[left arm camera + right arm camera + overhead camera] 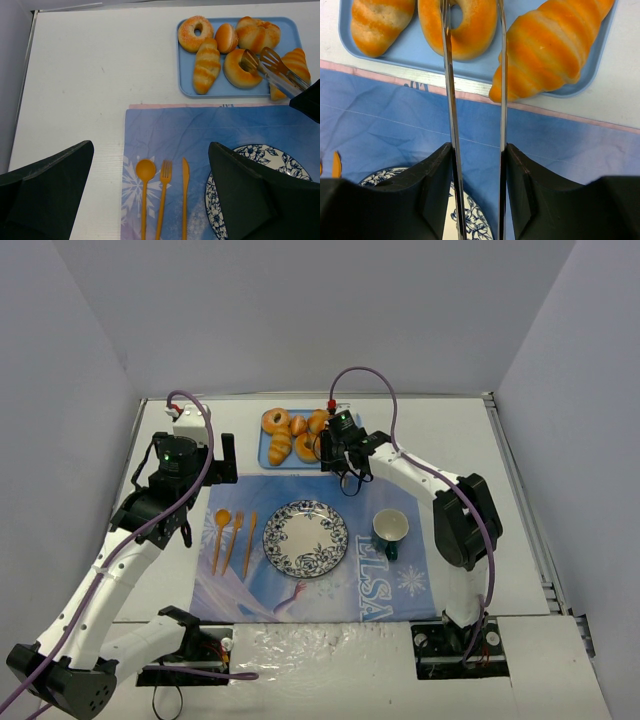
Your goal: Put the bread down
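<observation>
Several breads lie on a blue tray [264, 454] at the back: a sugared ring donut [195, 34], a striped roll [206, 66], a plain ring donut [239, 70] and a croissant [550, 45]. My right gripper [340, 455] is shut on metal tongs [272, 70]. In the right wrist view the tongs' two arms [449, 100] run from my gripper [477, 165] up over the plain ring donut [470, 30], spread apart. My left gripper [150, 195] is open and empty above the mat's left side. A blue-patterned plate [305, 538] sits mid-mat with nothing on it.
The blue printed placemat [400, 580] holds an orange spoon [145, 197], fork [164, 200] and knife [185, 200] left of the plate, and a green cup [390, 530] to its right. Walls enclose the white table on three sides.
</observation>
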Controlling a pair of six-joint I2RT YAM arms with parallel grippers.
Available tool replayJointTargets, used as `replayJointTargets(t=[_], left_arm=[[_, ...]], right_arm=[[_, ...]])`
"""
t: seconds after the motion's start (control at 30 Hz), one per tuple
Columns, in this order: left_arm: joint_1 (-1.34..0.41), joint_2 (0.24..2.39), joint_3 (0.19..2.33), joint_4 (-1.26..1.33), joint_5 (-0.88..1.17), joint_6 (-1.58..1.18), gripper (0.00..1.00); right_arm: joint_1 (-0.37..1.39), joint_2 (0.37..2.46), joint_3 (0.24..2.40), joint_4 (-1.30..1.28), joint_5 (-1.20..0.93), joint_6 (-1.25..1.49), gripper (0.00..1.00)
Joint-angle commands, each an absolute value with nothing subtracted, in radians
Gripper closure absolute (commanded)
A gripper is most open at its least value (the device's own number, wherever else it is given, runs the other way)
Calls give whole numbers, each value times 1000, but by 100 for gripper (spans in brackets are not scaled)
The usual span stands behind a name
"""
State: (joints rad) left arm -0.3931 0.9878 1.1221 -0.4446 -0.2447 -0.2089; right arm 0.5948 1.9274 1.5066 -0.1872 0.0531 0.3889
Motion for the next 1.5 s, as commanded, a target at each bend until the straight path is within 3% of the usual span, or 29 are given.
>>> replayJointTargets(t=[0.0,0.1,0.37,0.63,1.1,1.47], left_arm=[[-399,980,1164,-393,-262,-190,3],[-399,979,1164,-393,-264,-190,3],[-399,979,1164,-393,-264,-190,3],[-399,982,1164,-394,-264,-190,3],[-399,984,1163,-393,-267,-189,3],[-401,985,1164,-397,-271,-187,3]], right_arm=[[589,1905,1553,-166,48,387,60],[588,1905,1551,-167,39,385,63],[589,1879,1545,-171,25,382,87],[588,1816,1540,-188,38,379,100],[590,1716,1539,-229,21,365,100],[652,1510,1381,-259,-71,364,100]])
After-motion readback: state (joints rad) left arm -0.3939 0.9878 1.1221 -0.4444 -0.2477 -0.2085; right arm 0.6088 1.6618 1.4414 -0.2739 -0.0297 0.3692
